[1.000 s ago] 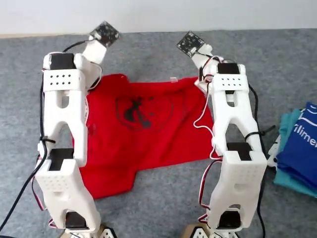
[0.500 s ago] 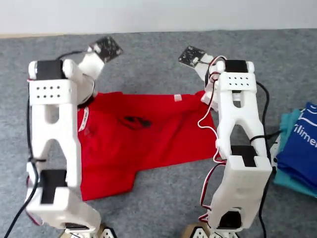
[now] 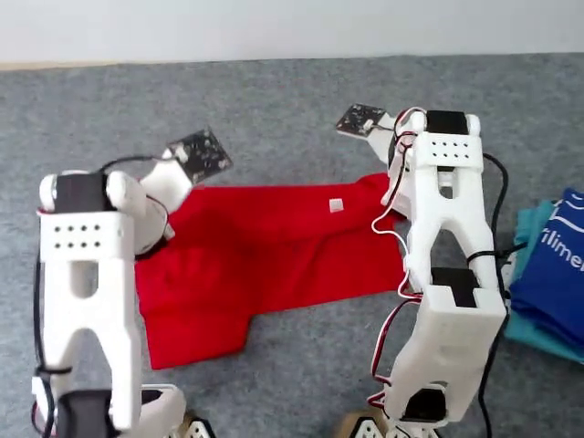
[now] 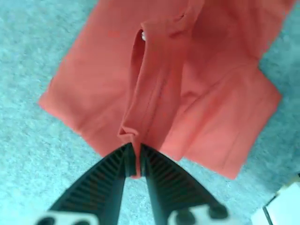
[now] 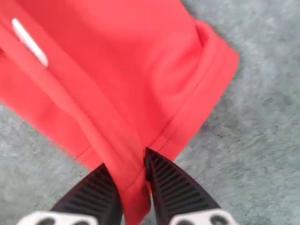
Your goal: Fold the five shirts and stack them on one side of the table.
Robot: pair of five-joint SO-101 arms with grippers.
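Note:
A red shirt lies on the grey table, its far part folded toward the near side so the plain back shows, with a small white tag on top. My left gripper is shut on a pinched edge of the red shirt at its left side. At the shirt's far right corner, my right gripper is shut on the hem of the red shirt. In the high view the two arms hide both grasp points.
A stack of folded shirts, blue on teal, sits at the right edge of the table. Bare grey table lies beyond the shirt and in front of it between the arm bases.
Both arms pulled the shirt's far edge toward the near side, folding it over. The black print that showed on the front is now covered.

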